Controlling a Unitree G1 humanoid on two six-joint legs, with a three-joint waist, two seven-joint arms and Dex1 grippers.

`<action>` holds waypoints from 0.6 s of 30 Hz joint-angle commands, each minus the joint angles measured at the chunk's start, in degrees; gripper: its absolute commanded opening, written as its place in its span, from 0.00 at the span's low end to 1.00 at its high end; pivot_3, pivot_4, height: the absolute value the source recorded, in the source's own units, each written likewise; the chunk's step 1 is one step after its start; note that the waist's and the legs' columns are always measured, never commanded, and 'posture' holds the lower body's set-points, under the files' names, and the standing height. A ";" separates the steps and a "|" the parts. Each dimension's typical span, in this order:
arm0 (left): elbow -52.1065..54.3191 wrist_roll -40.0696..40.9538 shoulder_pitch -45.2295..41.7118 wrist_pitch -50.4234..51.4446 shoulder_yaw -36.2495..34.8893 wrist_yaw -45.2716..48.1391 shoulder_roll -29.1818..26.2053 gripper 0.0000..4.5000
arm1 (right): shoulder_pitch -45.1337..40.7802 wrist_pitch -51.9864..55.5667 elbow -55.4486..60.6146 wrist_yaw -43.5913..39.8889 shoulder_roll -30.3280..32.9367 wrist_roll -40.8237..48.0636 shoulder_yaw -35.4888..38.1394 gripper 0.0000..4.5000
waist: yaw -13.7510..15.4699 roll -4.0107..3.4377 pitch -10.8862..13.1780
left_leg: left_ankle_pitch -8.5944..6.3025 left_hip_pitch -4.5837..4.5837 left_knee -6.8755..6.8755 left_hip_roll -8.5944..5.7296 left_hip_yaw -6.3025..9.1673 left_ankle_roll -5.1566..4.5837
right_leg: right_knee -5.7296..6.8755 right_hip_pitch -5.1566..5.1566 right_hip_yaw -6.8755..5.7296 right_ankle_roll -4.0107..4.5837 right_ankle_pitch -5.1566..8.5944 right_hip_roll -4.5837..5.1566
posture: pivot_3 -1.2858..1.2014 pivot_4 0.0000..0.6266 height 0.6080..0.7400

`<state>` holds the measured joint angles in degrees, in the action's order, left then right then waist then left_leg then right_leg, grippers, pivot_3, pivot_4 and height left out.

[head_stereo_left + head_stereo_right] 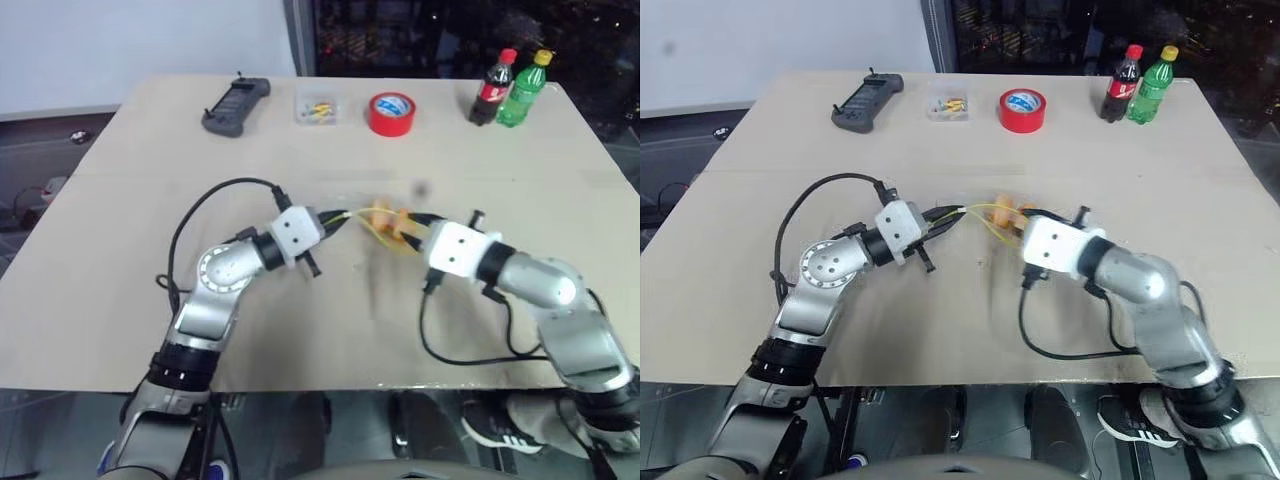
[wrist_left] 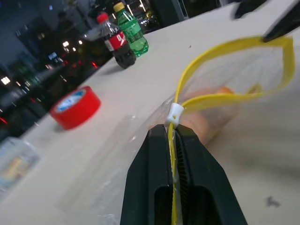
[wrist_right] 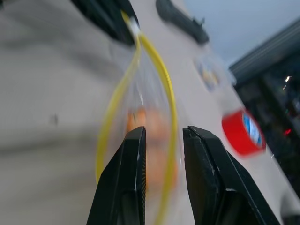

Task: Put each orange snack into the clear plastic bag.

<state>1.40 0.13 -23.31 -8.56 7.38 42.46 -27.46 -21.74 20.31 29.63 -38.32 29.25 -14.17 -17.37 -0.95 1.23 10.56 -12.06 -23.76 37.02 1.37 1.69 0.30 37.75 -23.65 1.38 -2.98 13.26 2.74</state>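
On table, mid-front: bag, held up between both arms, long axis running gripper to gripper, yellow strip looped wide at the mouth. Left gripper clenched on the strip's end by the white slider. Right gripper released, jaws parted, just off the mouth, equally near. Snack lay inside bag. Bottle and tape labels unreadable.

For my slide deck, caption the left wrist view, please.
Left claw pinches the bag's yellow strip, mouth held open, an orange snack inside.
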 commanded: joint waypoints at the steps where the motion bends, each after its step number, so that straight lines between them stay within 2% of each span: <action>1: -0.27 -0.75 -0.32 -3.51 0.33 -0.13 -0.59 0.00 | -4.20 -1.90 -2.44 1.91 -2.14 -3.84 -3.58 0.28 | 0.16 0.00 0.00 | 0.00 -0.01 0.00 0.00 0.04 0.00 | 0.00 0.00 -0.04 0.01 0.00 -0.01 | 0.52 0.24 1.00; 7: -0.32 -1.81 -0.06 -5.74 0.81 0.12 -1.40 0.00 | -11.68 -8.49 -11.64 3.28 -4.66 -7.69 -7.38 0.28 | 0.26 0.00 0.00 | 0.00 -0.08 0.02 -0.04 0.07 0.00 | -0.05 0.02 -0.09 0.00 -0.01 0.03 | 0.52 0.24 1.00; 18: 0.95 -1.96 1.48 -5.84 0.43 -0.24 -2.52 0.00 | -12.86 -13.63 -13.26 -2.41 -4.21 -7.24 -8.42 0.28 | 0.13 0.00 0.00 | 0.00 -0.07 -0.05 -0.02 0.11 0.00 | -0.04 0.01 -0.14 0.01 0.00 0.02 | 0.52 0.24 1.00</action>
<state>-0.44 -2.12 -21.74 -13.37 8.31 42.53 -29.63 -33.19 7.94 14.67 -40.16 25.12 -21.89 -26.19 -0.81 1.23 10.56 -12.06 -23.83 36.97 1.34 1.80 0.29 37.71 -23.64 1.25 -2.97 13.26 2.76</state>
